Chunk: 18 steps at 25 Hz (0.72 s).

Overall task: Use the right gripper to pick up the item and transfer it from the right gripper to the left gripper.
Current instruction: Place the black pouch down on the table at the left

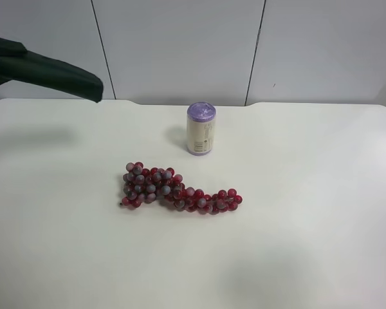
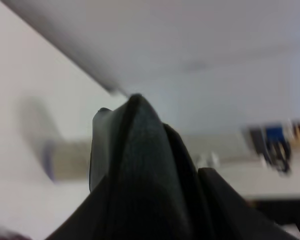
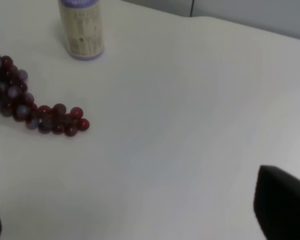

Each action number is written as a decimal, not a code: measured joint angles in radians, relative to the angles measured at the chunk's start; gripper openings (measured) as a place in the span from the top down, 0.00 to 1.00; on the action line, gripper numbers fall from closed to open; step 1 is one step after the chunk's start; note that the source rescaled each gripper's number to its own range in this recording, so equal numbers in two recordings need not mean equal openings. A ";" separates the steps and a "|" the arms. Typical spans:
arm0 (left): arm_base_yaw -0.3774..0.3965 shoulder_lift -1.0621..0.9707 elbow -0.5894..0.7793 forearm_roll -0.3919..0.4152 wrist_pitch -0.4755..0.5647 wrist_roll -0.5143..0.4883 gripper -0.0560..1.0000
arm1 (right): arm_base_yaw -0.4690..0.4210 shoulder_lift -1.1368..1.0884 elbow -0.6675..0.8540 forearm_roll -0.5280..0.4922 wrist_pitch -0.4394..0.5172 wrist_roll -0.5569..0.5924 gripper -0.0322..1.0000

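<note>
The item, dark green, crowded the left wrist lens, pinched in the left gripper; in the exterior view it hung aloft at upper left. The right gripper stood spread, empty. White table: grape bunch centre, can above. Pale panelled wall.

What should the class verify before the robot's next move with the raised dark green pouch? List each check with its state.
1. Dark green soft pouch off the white table: ok, it hangs at the exterior view's left.
2. Left gripper holding it: ok, the pouch fills its wrist view.
3. Right gripper empty: ok, open, nothing in it.
4. Red-purple grape bunch and purple-lidded cream can clear of the pouch: ok, both mid-table.
5. Grip firm: cannot tell, the contact is blurred in the wrist view.
</note>
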State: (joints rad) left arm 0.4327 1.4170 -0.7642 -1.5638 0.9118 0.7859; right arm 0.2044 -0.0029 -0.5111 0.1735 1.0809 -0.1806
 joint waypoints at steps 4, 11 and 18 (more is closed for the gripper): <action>0.087 0.067 0.000 0.001 -0.007 0.062 0.95 | 0.000 0.000 0.000 0.000 0.000 0.000 0.00; 0.114 0.252 0.000 0.001 -0.012 0.155 0.95 | 0.000 0.000 0.000 0.000 0.000 0.000 0.00; 0.114 0.379 -0.001 0.001 -0.039 0.234 0.95 | 0.000 0.000 0.000 0.000 0.000 0.000 0.00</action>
State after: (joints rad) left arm 0.5463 1.7960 -0.7653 -1.5630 0.8731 1.0200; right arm 0.2044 -0.0029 -0.5111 0.1735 1.0809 -0.1806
